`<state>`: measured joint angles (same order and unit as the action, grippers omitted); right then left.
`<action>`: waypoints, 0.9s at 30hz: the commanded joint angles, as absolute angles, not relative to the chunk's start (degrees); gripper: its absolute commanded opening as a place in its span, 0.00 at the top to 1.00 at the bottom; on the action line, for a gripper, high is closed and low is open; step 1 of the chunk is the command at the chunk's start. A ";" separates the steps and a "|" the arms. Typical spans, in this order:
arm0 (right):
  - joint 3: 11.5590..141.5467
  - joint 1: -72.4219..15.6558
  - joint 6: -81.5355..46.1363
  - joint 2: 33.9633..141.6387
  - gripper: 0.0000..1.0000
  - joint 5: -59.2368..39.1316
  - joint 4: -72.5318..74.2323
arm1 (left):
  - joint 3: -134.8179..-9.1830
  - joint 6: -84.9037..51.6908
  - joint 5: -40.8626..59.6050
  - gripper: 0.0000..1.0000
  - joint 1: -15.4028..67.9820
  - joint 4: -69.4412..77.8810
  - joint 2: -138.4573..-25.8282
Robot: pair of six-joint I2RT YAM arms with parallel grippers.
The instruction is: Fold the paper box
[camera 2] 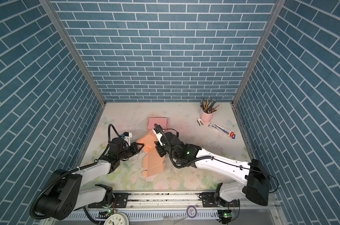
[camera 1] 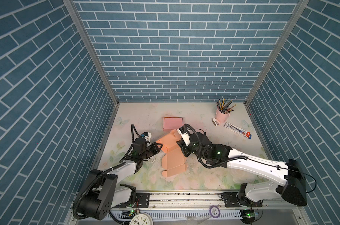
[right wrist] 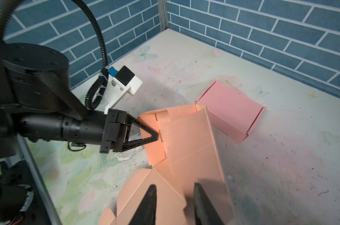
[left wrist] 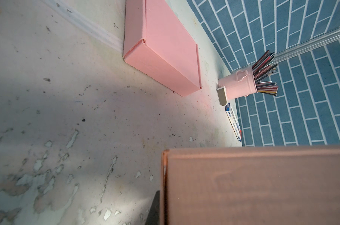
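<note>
Paper box (camera 1: 174,161), plain salmon-orange card, part-folded, is laid near the middle of the table (camera 1: 204,140) with one panel raised. An edge flap is pinched by the closed left tool (right wrist: 156,136); the raised panel is straddled by the right tool (right wrist: 175,185), jaws partly apart, nothing gripped. Printing on a blue-and-white carton (left wrist: 233,120) is noted but cannot be read.
</note>
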<state>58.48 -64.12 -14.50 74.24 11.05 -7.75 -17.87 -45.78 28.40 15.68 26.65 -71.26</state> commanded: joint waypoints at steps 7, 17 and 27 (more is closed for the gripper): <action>55.92 -55.03 -16.94 62.22 0.61 -3.01 -6.82 | -19.41 -42.63 29.44 0.91 15.81 24.32 -69.44; 51.29 -47.12 -18.66 65.36 0.63 -11.47 -1.67 | -21.09 -40.34 30.22 0.91 15.88 21.97 -69.44; 50.07 -46.24 -18.90 71.39 0.63 -21.80 5.75 | -21.27 -39.99 30.23 0.91 15.92 21.87 -69.61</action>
<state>50.48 -46.81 -17.82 70.41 -17.47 2.02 -19.68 -40.95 29.85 15.68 21.96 -70.17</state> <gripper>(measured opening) 0.369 0.089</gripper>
